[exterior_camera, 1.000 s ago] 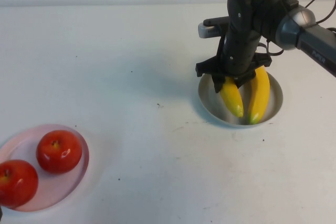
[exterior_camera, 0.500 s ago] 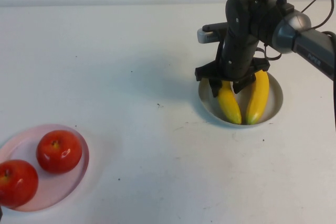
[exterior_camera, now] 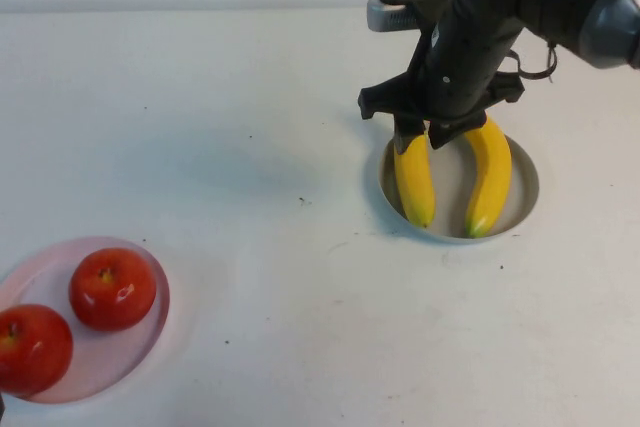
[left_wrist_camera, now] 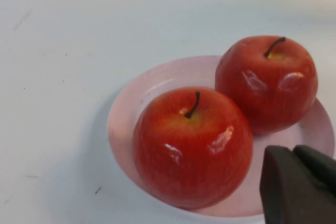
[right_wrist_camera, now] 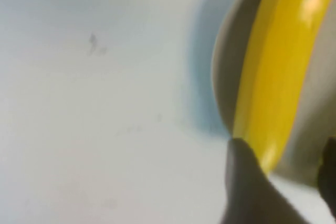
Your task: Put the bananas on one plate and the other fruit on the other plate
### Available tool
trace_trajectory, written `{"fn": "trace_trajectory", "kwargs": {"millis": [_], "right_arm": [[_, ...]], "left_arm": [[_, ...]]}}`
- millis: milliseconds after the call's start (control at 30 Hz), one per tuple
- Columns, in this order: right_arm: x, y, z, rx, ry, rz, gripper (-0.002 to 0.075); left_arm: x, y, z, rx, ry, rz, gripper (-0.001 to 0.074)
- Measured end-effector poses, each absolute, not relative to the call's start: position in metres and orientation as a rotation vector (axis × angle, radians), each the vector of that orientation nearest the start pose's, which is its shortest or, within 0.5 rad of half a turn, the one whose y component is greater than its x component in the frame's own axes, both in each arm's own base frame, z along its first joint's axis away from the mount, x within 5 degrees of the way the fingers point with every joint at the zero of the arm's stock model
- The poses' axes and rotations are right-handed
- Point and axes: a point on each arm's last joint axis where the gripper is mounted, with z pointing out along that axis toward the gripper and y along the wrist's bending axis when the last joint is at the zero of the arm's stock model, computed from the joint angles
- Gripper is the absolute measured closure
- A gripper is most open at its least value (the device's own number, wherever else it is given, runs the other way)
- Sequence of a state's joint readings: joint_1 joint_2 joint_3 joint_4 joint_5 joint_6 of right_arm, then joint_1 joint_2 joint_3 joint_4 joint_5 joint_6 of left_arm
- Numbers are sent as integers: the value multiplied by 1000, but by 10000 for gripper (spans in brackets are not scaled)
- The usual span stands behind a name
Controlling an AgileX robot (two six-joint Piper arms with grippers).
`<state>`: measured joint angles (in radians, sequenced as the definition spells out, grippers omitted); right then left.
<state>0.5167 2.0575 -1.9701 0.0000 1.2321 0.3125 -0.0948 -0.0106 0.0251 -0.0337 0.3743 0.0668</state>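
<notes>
Two bananas (exterior_camera: 414, 175) are contained within the grey plate (exterior_camera: 520, 203) rim; the right hand (exterior_camera: 420, 134) is spread above; the left hand (left_wrist_camera: 296, 184) is shut and empty.

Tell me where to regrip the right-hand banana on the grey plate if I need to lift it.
Grip that banana mid-body, from straight above, fingers across its narrow width. It lies lengthwise on the grey plate, apart from the other banana, so both flanks look free. The right gripper hangs over the plate's far edge; the left gripper sits by the apples.
</notes>
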Motion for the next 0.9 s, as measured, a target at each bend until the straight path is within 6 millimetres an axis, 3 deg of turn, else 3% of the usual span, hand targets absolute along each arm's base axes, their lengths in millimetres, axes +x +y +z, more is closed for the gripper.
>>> {"fn": "trace_trajectory", "kwargs": {"millis": [133,267,500,633,900], "right_arm": [[345,207,317,-327,2806,200,567],[297,182,335,-400,2802,188,701],[227,141,356,-406,2763,233,738],[192,121,358,-401,2748,266,740],[151,101,377,-452,2640,363,741]], "left_arm": [[52,-6,172,130,1868,-52,740],[52,-6,172,130,1868,-52,740],[52,-6,172,130,1868,-52,740],[52,-6,172,130,1868,-52,740],[52,-6,172,130,1868,-52,740]]}}
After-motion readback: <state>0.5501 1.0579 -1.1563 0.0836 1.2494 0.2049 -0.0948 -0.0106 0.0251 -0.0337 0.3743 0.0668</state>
